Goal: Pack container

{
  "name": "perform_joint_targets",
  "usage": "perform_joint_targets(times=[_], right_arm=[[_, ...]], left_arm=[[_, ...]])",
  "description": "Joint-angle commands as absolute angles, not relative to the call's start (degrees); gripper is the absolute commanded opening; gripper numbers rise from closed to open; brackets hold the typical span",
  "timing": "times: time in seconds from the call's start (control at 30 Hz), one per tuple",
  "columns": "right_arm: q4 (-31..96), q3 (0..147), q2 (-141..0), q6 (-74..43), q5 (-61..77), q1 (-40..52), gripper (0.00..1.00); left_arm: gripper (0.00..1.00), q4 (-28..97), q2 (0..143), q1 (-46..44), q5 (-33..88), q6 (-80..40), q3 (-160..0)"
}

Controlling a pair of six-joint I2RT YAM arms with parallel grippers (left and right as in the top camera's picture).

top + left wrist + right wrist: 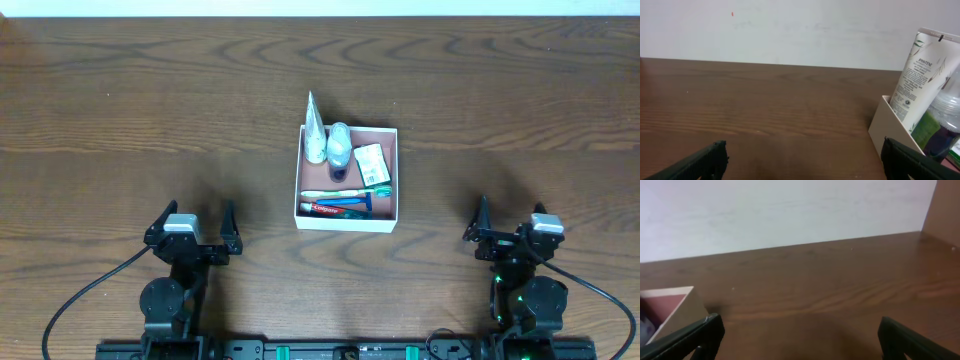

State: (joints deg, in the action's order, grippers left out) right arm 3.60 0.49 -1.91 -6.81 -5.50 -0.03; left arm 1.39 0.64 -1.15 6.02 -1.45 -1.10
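Note:
The container (345, 222), a white-walled square box with a pinkish-brown inside, sits mid-table. Inside it a white tube (314, 130) leans over the back left rim beside a clear bottle (340, 145). A small packet (371, 162), a toothbrush (345, 193) and a red toothpaste tube (335, 209) lie flat in it. My left gripper (196, 218) stands open near the front edge, left of the box, with nothing in it. My right gripper (513, 225) stands open at the front right, also with nothing between its fingers. The left wrist view shows the container's wall (885, 127), the tube (917, 75) and the bottle (945, 120) past my open left gripper (807, 162).
Bare brown wood table surrounds the box on all sides. The right wrist view catches one container corner (680, 307) at far left beyond my open right gripper (802, 340). A pale wall runs behind the table's far edge. Black cables trail from both gripper cameras.

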Motion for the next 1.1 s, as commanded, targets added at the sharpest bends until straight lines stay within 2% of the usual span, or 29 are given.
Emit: perform_joint_targets(times=[0.0,1.07], right_arm=[[3.9,0.3,-1.3,-1.6,-3.9,0.8,0.99],[4.0,0.3,-1.3,2.9,-3.6,0.8,0.99]], left_arm=[[0.98,3.4,0.6,-1.1,7.0,-1.1,-0.2],[0.98,3.4,0.6,-1.1,7.0,-1.1,-0.2]])
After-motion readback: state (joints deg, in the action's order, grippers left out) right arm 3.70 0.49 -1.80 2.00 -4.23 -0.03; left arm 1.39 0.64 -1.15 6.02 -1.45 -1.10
